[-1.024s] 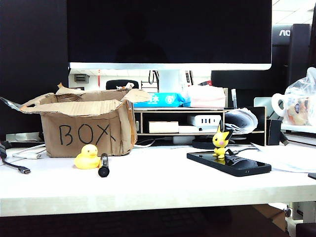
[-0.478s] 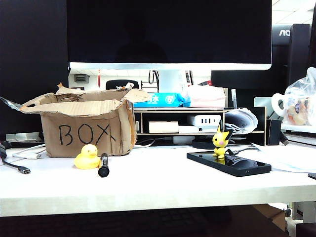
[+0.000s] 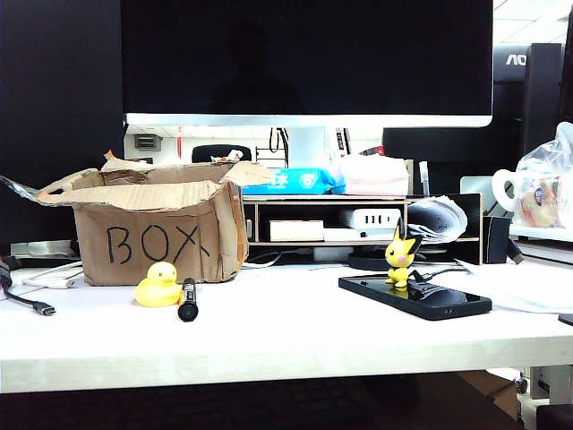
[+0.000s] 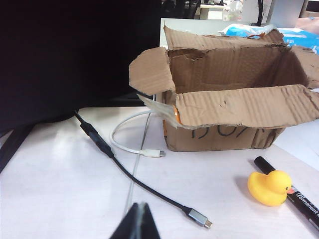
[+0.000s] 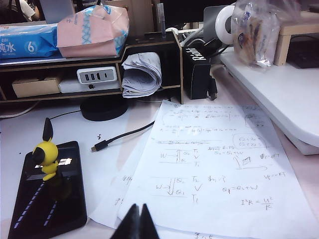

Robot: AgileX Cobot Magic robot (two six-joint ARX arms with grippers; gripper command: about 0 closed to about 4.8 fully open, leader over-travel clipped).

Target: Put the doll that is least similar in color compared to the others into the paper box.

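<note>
While both tools sit low over the bench with their tips pressed together and nothing between them, the left tool [image 4: 138, 224] faces the paper box [image 3: 152, 235] and yellow duck [image 4: 269, 187], and the right tool [image 5: 136, 222] hangs above handwritten sheets [image 5: 209, 164]. I can tell where the doll is: on the black phone.

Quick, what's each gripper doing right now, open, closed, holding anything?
Left gripper: closed, empty, over the table near the black cable.
Right gripper: closed, empty, over the papers.
</note>
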